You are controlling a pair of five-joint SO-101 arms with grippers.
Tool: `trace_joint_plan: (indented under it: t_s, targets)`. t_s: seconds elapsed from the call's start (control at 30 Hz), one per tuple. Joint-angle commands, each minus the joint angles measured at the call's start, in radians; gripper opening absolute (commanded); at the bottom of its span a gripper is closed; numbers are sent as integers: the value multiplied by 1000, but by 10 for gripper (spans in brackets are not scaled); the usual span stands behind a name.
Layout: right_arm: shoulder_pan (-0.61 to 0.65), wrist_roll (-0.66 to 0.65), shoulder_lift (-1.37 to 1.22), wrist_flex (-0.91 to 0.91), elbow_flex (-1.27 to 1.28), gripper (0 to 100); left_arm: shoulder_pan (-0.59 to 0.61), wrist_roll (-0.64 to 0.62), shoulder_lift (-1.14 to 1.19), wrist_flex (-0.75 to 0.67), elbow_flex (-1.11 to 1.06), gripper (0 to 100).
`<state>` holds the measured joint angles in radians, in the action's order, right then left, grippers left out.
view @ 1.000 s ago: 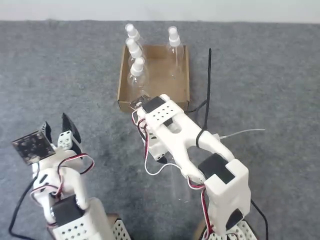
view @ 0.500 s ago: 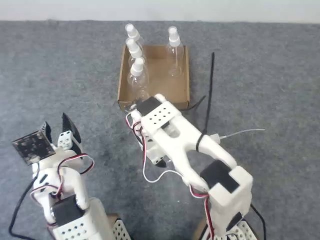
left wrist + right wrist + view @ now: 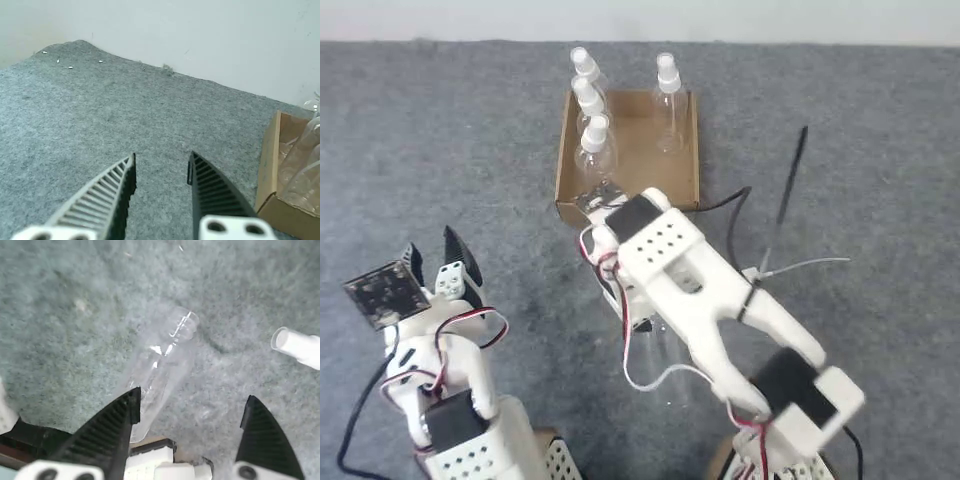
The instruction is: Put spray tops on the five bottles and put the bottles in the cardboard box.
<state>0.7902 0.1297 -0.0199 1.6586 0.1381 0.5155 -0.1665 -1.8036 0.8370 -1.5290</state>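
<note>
The cardboard box (image 3: pixel 563 165) stands at the far middle of the grey carpet. Several clear bottles with white spray tops (image 3: pixel 593 140) stand upright in it. One clear bottle without a top (image 3: pixel 160 365) lies on its side on the carpet, right under my right gripper (image 3: pixel 192 395), which hangs open above it without touching. A loose white spray top (image 3: pixel 300 347) lies beside the bottle's neck; its thin tube (image 3: pixel 810 264) trails off to the right. My left gripper (image 3: pixel 162 157) is open and holds nothing, high over bare carpet at the near left, with the box (image 3: pixel 270 150) off to its side.
The right arm (image 3: pixel 660 245) spans the middle of the table, just in front of the box's near wall. A black cable (image 3: pixel 790 180) sticks up to the right of the box. Open carpet lies to the far left and far right.
The right arm has swung and tilted, its elbow sliding toward the near right, and the black cable has moved right with it. The left arm has stayed where it was.
</note>
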Motion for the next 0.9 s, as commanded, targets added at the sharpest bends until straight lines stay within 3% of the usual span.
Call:
trace_joint_plan:
  t_s: [0.0, 0.4, 0.57, 0.87]
  targets:
    - [1, 34, 142, -44, 18, 283, 5, 8, -8, 0, 2, 160]
    - [5, 302, 211, -56, 77, 281, 5, 8, -8, 0, 2, 160]
    - [5, 387, 216, -223, 216, 281, 5, 8, -8, 0, 2, 160]
    - [13, 391, 213, -478, 425, 281, 5, 8, -8, 0, 2, 160]
